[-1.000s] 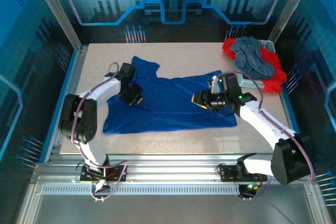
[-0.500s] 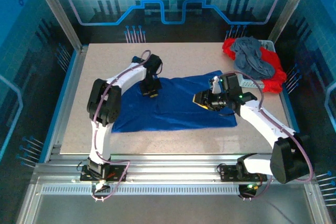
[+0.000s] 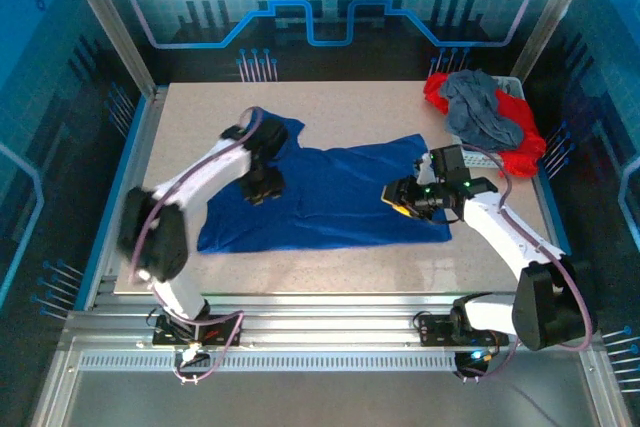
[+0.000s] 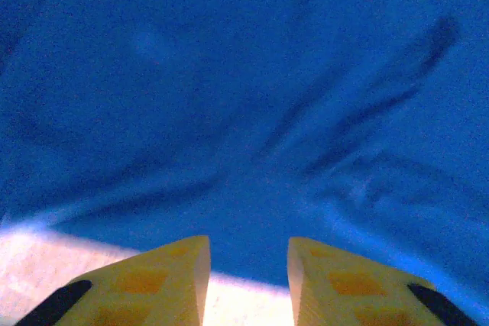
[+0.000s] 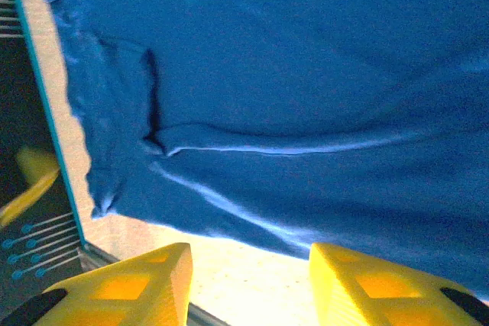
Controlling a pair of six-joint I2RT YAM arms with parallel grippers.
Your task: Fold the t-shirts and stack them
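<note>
Covering most of the scene is the speckled beige tabletop (image 3: 200,117), with both arms reaching in from its near edge. Across its middle lies the large royal-blue cotton t-shirt (image 3: 330,197), spread roughly flat and wrinkled, with one corner pointing toward the far left and its right end tapering near the right arm. No chest print can be seen on the upturned side.

At the far right corner sits a heap of cloth: bright red tees (image 3: 522,155) underneath and spilling outward, and a crumpled slate-grey tee (image 3: 482,112) on top. They rest in a white latticed plastic basket (image 3: 468,154), well apart from the blue shirt's main body.

The left gripper (image 3: 262,190) hangs over the shirt's left part, near the sleeve. In the left wrist view its yellow fingers (image 4: 248,248) stand slightly spread with nothing between them, blue cloth (image 4: 244,97) ahead and a strip of bare table just below the fabric's edge.

The right gripper (image 3: 398,199) sits over the shirt's right end, pointing left. In the right wrist view its yellow fingers (image 5: 248,253) are spread wide and pinch nothing; the creased blue fabric (image 5: 306,74) lies beyond them, with its ruffled hem toward the table's edge
</note>
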